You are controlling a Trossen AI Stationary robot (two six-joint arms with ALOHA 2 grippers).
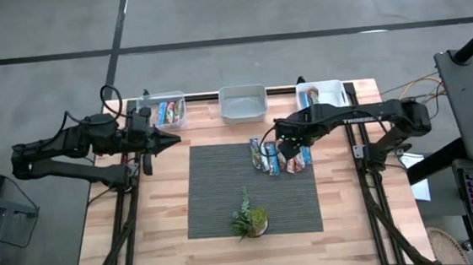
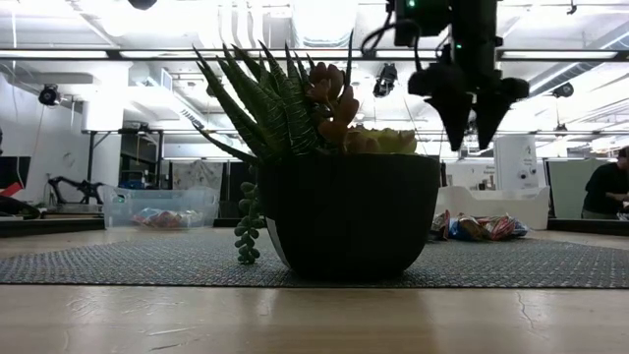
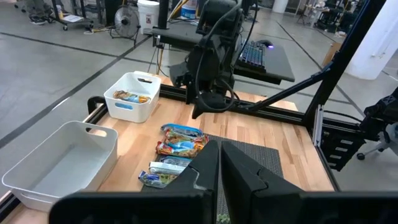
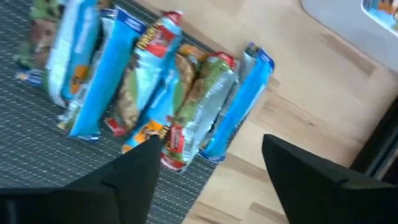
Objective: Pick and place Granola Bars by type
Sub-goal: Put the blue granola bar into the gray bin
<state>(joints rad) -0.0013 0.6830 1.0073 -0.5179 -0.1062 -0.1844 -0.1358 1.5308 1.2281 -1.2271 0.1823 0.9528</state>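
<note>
Several granola bars [image 1: 276, 156] in blue, red and green wrappers lie side by side at the right part of the grey mat [image 1: 224, 193]; the outermost one lies on the mat along its right edge. They also show in the right wrist view [image 4: 161, 87] and low on the table in the low view [image 2: 482, 228]. My right gripper [image 4: 211, 142] hangs open above the right end of the row, fingers pointing down and clear of the bars [image 2: 470, 138]. My left gripper [image 1: 174, 140] is shut and held level above the table's left side, holding nothing [image 3: 219, 144].
Three bins stand along the far edge: a clear one [image 1: 167, 111] with bars at the left, a bare one [image 1: 242, 101] in the middle, a white one [image 1: 322, 94] with bars at the right. A potted plant [image 1: 250, 220] sits on the mat's near part.
</note>
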